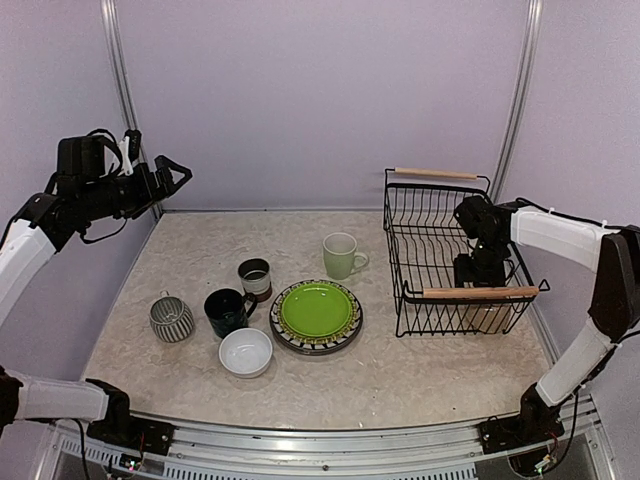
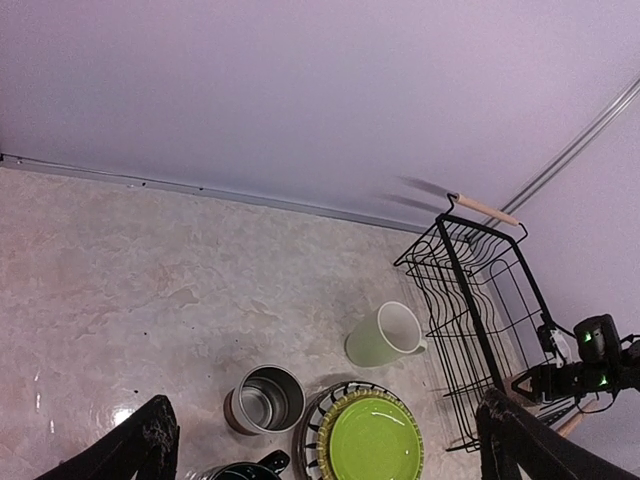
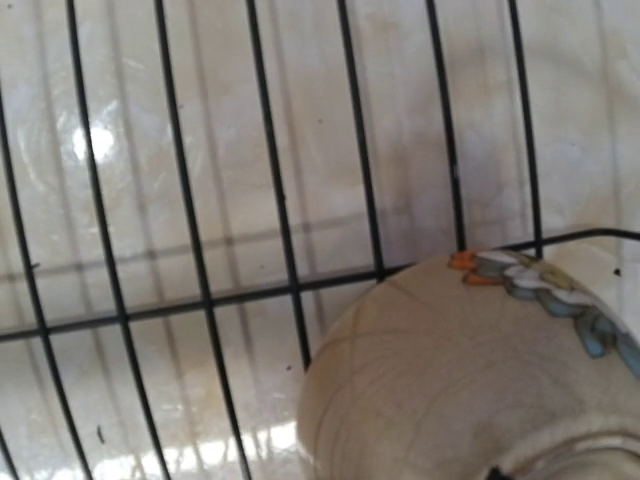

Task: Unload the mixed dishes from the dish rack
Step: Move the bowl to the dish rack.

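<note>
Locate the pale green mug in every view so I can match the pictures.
Top external: the pale green mug stands right of centre, a little left of the dish rack.
Left wrist: the mug is low and right of the middle, just left of the dish rack.
Right wrist: not in it.
Shared landmark: the dish rack, whose black wires fill the right wrist view.

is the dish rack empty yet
Not empty. The right wrist view shows one cream dish with a painted rim lying inside, in front of the wires of the dish rack.
</note>
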Robot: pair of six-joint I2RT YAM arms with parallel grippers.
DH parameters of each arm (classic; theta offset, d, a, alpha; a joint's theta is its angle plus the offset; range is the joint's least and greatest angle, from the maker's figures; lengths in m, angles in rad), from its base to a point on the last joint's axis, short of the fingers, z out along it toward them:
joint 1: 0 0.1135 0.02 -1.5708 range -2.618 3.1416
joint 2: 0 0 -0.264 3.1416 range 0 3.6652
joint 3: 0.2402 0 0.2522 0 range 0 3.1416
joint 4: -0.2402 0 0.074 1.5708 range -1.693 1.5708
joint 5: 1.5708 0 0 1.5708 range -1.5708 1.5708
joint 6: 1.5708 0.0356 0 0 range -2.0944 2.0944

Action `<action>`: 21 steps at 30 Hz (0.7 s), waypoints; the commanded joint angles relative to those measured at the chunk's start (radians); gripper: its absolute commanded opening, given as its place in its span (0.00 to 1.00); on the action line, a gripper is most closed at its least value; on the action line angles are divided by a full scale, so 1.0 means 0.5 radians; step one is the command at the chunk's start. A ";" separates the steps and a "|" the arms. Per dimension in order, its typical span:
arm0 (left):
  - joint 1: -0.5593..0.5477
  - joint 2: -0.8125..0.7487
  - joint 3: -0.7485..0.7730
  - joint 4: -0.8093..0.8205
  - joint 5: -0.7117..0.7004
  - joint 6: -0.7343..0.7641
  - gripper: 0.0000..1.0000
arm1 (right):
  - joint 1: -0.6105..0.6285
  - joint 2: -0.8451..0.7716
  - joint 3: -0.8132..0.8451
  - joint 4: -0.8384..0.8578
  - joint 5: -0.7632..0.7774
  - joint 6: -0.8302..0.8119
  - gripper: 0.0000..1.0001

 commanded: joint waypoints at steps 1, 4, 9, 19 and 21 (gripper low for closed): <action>0.015 0.012 0.041 -0.015 0.015 -0.010 0.99 | -0.019 -0.059 -0.026 -0.076 0.021 -0.015 0.68; 0.016 0.012 0.038 -0.013 0.012 -0.010 0.99 | -0.019 -0.097 0.012 -0.141 0.081 -0.015 0.67; 0.016 0.027 0.041 -0.019 0.014 -0.010 0.99 | -0.017 -0.095 -0.055 -0.185 0.009 -0.020 0.59; 0.019 0.030 0.041 -0.016 0.011 -0.008 0.99 | -0.019 0.021 -0.218 0.318 -0.280 -0.028 0.55; 0.019 0.028 0.040 -0.016 0.006 -0.007 0.99 | -0.019 0.081 -0.198 0.485 -0.375 -0.016 0.55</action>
